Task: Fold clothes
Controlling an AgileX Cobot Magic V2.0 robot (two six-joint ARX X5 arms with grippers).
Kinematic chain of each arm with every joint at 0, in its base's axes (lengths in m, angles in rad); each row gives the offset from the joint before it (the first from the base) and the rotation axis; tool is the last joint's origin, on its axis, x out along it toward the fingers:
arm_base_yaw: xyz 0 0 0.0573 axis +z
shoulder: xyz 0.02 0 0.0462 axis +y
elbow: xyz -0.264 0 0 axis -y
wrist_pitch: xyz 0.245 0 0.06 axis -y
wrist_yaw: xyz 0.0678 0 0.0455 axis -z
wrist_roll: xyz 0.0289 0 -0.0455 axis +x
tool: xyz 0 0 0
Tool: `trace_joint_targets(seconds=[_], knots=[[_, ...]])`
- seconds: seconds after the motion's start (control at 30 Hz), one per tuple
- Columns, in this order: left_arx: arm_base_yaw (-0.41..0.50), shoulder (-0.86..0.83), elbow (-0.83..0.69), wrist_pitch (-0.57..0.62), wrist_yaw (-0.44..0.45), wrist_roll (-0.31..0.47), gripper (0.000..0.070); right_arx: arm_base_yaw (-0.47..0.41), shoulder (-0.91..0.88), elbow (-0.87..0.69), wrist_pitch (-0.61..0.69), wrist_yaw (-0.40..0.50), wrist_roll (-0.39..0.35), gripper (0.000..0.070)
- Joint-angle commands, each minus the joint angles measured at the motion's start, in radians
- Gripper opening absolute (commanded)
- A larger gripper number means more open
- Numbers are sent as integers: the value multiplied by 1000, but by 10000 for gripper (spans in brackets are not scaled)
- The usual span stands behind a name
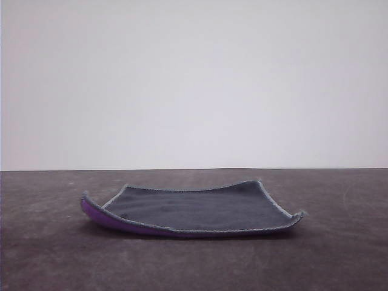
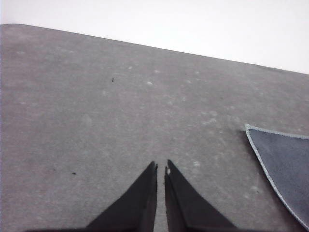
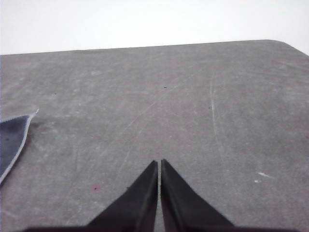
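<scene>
We are looking at the cloth [image 1: 200,209] lying unfolded near the middle of the grey desk [image 1: 48,254], its dark grey face turned up and its bright purple underside [image 1: 100,217] showing where the left edge is curling off the surface. The grey stitched edging [image 1: 194,230] is running along the near side, and the right near corner is lifting slightly as well. In the left wrist view, we are seeing the left gripper [image 2: 161,167] hovering over bare desk with its dark fingers [image 2: 145,193] drawn nearly together, only a narrow slit between the tips and nothing held, while a corner of the cloth is lying well apart from it. In the right wrist view, the right gripper [image 3: 159,163] is likewise sitting over bare desk, its fingers [image 3: 178,198] pressed closed on nothing, with another corner of the cloth resting well apart from the tips. A plain pale wall [image 1: 194,79] is standing behind the desk's far edge.
</scene>
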Motion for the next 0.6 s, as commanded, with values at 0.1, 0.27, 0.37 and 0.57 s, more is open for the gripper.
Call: trace_joint_targets(seconds=[0.1, 0.27, 0.37, 0.57], knots=[[2, -1, -19, -9, -1, -42, 17, -1, 0, -4, -9, -1, 55, 5], [2, 20, 19, -48, -8, -112, 17, -1, 1, 18, 5, 0, 116, 5], [2, 68, 90, -84, -35, -142, 17, 0, 16, 76, 4, 0, 128, 5], [2, 269, 297, -90, -37, -181, 23, 1, 180, 254, -20, -19, 129, 5]])
